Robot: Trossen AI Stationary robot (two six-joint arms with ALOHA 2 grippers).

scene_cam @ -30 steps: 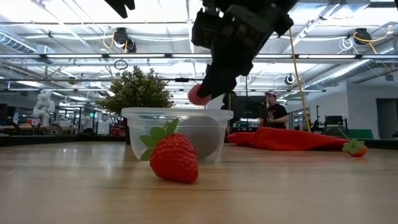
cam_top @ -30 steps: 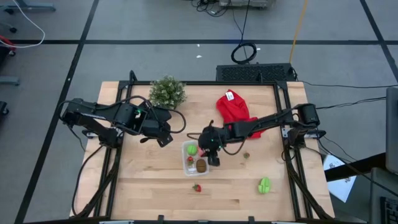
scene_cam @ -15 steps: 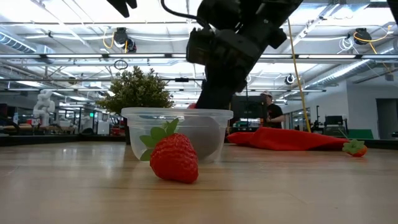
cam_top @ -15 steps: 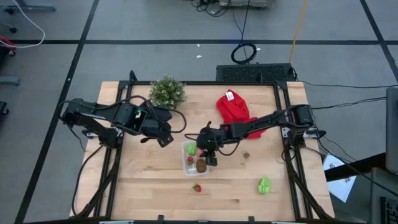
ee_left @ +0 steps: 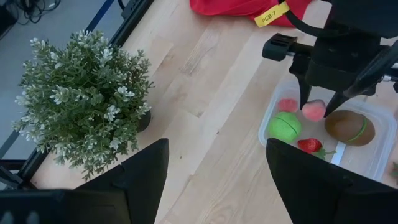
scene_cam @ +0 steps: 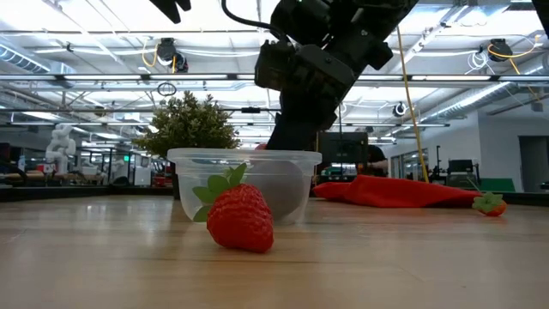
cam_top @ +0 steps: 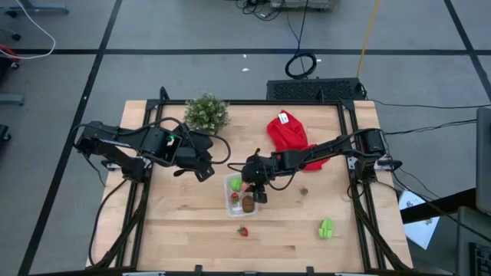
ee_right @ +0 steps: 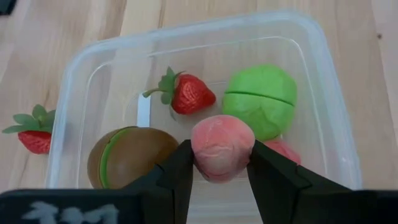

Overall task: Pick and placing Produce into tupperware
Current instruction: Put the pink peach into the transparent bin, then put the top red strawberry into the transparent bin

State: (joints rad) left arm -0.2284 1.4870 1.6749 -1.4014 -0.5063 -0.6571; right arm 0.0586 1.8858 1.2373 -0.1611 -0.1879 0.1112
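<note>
The clear tupperware (cam_top: 229, 208) sits mid-table. Inside it, the right wrist view shows a green piece (ee_right: 261, 99), a strawberry (ee_right: 189, 94), a brown oval (ee_right: 127, 163) and a second pink piece (ee_right: 283, 149), half hidden. My right gripper (ee_right: 222, 163) reaches down into the tub, shut on a pink fruit (ee_right: 221, 142). Three pieces lie on the table: a strawberry (cam_top: 243, 231) near the tub's near side, a green piece (cam_top: 327, 228) and a small piece (cam_top: 304, 191) to the right. My left gripper (ee_left: 217, 180) is open and waits left of the tub. My right gripper pinches the pink fruit (ee_left: 314, 110) between its two fingers (ee_right: 180, 171), one on each side. The fingers point down from above. The fruit hangs inside the tub's rim, above the other pieces; whether it touches them I cannot tell.
A bushy potted plant (cam_top: 206, 113) stands at the far left of the table, and a red cloth (cam_top: 290, 134) lies at the far side right of centre. Bare wood stretches along the near edge. A person stands in the room behind the table.
My right gripper has gone down with the pink fruit, from above the tub's rim to inside the tub, shifting slightly toward the table's left. It has stayed shut on the fruit. In the last half second it has hardly moved.
</note>
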